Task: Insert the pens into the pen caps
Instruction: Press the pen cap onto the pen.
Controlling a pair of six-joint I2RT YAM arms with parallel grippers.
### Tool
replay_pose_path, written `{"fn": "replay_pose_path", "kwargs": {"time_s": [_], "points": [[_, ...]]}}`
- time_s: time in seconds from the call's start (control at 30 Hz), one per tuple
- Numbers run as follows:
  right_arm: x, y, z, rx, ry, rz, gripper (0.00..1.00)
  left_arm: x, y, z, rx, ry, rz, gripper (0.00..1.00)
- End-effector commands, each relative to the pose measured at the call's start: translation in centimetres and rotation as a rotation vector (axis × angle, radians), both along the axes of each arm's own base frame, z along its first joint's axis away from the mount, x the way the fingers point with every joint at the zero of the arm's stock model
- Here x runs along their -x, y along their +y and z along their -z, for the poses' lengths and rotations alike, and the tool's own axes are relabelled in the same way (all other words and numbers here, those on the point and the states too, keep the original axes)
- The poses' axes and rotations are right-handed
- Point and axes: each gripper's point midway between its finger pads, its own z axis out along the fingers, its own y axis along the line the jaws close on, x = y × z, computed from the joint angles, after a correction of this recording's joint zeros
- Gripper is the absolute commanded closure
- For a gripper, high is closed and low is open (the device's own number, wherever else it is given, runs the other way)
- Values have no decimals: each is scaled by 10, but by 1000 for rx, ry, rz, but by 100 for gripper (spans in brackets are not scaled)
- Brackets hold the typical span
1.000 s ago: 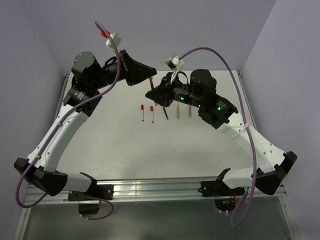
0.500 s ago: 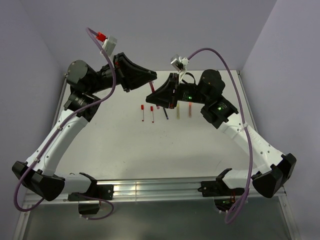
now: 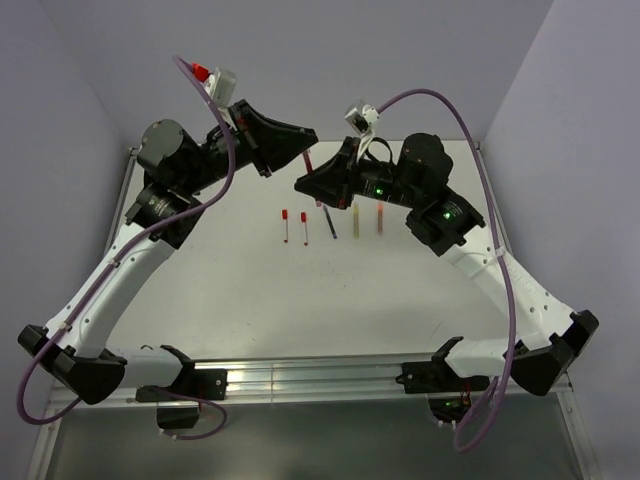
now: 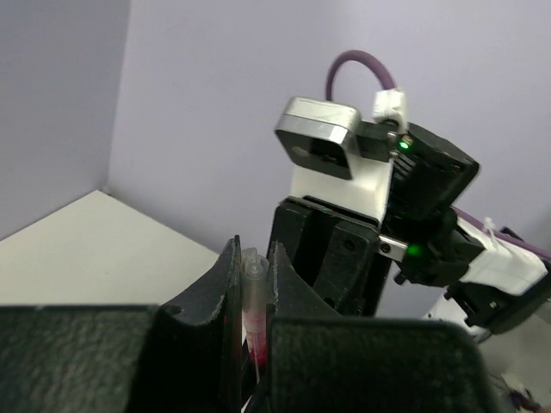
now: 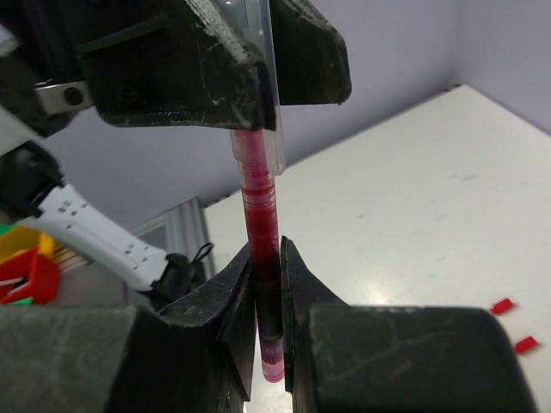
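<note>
Above the row of pens (image 3: 330,222) lying on the white table (image 3: 400,290), the right gripper (image 5: 268,258) pinches a dark red pen (image 5: 263,215) upright. The left gripper (image 4: 251,258) is clamped on a pale clear cap (image 4: 252,280) over the pen's upper end. That grip hides how deep the pen sits.

A white table (image 3: 300,300) fills the middle of the top view. Pale lilac walls close it in: a back wall (image 3: 400,40) across the top of the frame, a left wall (image 3: 45,170) and a right wall (image 3: 585,110) down either side. A ribbed metal rail (image 3: 300,378) runs along the table's lower edge, with a dark grey strip (image 3: 320,440) beneath it. The light is soft and even.
</note>
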Motion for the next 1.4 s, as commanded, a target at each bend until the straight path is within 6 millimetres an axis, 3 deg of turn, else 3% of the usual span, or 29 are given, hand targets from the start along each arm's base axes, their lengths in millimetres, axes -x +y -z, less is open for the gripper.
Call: {"fn": "replay_pose_path", "kwargs": {"time_s": [0.0,0.33,0.43,0.67,1.03,1.37], "points": [[-32,-31,-89,-166,-184,308,100,14,-26,47,-147,140,53,100],[-57,-33,-90,-104,-168,517,100,-25,-36,77,-192,318,-196,100],[-60,-33,-88,-102,-162,535,100,-28,-37,83,-195,336,-208,100],[-50,-35,-87,-130,-170,470,100,-4,-43,87,-207,274,-4,100],[-38,-54,-90,-217,-178,356,100,43,-26,80,-170,167,362,100],[-34,-64,-89,-254,-171,307,100,77,-15,81,-162,93,554,100]]}}
